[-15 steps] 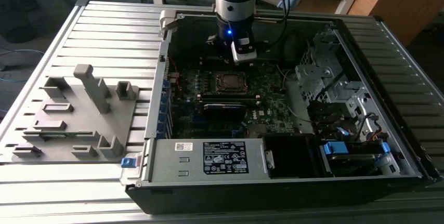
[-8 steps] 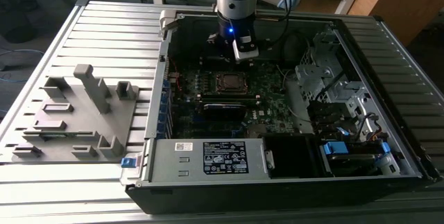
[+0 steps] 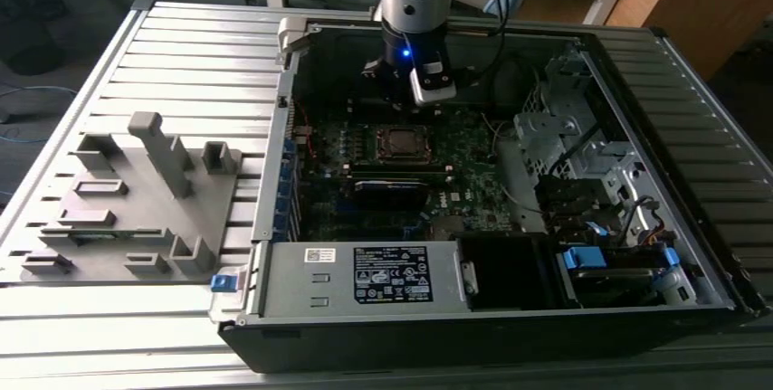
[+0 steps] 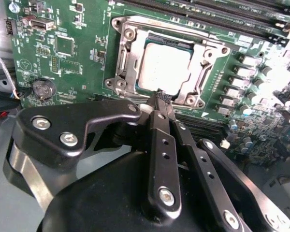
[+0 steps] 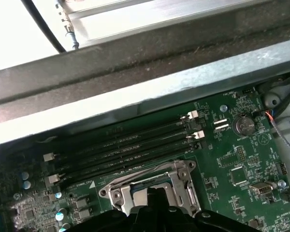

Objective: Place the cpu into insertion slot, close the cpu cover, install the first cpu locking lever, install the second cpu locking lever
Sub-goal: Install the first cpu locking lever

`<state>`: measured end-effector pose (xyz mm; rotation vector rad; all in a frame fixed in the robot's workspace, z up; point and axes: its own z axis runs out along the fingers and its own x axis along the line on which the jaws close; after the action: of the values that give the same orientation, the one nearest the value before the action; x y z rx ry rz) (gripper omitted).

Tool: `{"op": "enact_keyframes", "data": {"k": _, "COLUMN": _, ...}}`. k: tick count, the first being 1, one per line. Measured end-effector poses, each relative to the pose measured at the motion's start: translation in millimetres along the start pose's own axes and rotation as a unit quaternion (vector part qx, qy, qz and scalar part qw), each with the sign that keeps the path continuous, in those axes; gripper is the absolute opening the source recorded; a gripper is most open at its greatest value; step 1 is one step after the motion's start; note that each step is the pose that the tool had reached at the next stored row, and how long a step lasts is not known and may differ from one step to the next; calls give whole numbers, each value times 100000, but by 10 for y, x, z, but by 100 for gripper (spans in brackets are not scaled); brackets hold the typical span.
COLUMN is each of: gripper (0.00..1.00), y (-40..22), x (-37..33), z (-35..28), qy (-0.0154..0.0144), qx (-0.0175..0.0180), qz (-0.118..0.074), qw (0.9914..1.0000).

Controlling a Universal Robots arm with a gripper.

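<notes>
Your gripper (image 4: 160, 94), fingers pinched together and holding nothing, hovers at the edge of the cpu (image 4: 163, 71) seated in the insertion slot (image 4: 130, 72); a sideways nudge could scrape it.

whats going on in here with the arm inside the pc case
A robot arm is working over the motherboard of an open computer case. In the second wrist view the cpu already sits in the insertion slot, with the cpu cover down around it. The gripper has its fingers shut together, tips right at the cover's near edge, holding nothing.
</notes>
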<state>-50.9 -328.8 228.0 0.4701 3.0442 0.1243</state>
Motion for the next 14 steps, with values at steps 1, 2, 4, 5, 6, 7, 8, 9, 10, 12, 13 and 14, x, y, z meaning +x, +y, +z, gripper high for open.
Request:
{"op": "enact_keyframes", "data": {"k": 1, "gripper": 10, "y": 1, "x": -6, "z": 0, "qy": 88, "qx": 25, "qz": -36, "qw": 100000}}
{"op": "enact_keyframes", "data": {"k": 2, "gripper": 10, "y": 2, "x": -7, "z": 0, "qy": 118, "qx": 34, "qz": -37, "qw": 100000}}
{"op": "enact_keyframes", "data": {"k": 4, "gripper": 10, "y": 2, "x": -7, "z": 1, "qy": 125, "qx": 35, "qz": -27, "qw": 100000}}
{"op": "enact_keyframes", "data": {"k": 5, "gripper": 10, "y": 2, "x": -8, "z": 1, "qy": 127, "qx": 38, "qz": -31, "qw": 100000}}
{"op": "enact_keyframes", "data": {"k": 6, "gripper": 10, "y": 2, "x": -8, "z": 1, "qy": 127, "qx": 36, "qz": -35, "qw": 100000}}
{"op": "enact_keyframes", "data": {"k": 7, "gripper": 10, "y": 3, "x": -8, "z": 1, "qy": 127, "qx": 34, "qz": -35, "qw": 100000}}
{"op": "enact_keyframes", "data": {"k": 8, "gripper": 10, "y": 2, "x": -8, "z": 1, "qy": 129, "qx": 36, "qz": -34, "qw": 100000}}
{"op": "enact_keyframes", "data": {"k": 9, "gripper": 10, "y": 3, "x": -8, "z": 1, "qy": 128, "qx": 35, "qz": -32, "qw": 100000}}
{"op": "enact_keyframes", "data": {"k": 10, "gripper": 10, "y": 3, "x": -8, "z": 1, "qy": 129, "qx": 36, "qz": -37, "qw": 100000}}
{"op": "enact_keyframes", "data": {"k": 12, "gripper": 10, "y": 3, "x": -10, "z": 1, "qy": 155, "qx": 27, "qz": -317, "qw": 99999}}
{"op": "enact_keyframes", "data": {"k": 13, "gripper": 10, "y": 3, "x": -10, "z": 1, "qy": 184, "qx": 14, "qz": -638, "qw": 99998}}
{"op": "enact_keyframes", "data": {"k": 14, "gripper": 10, "y": 4, "x": -11, "z": 1, "qy": 219, "qx": -4, "qz": -1050, "qw": 99994}}
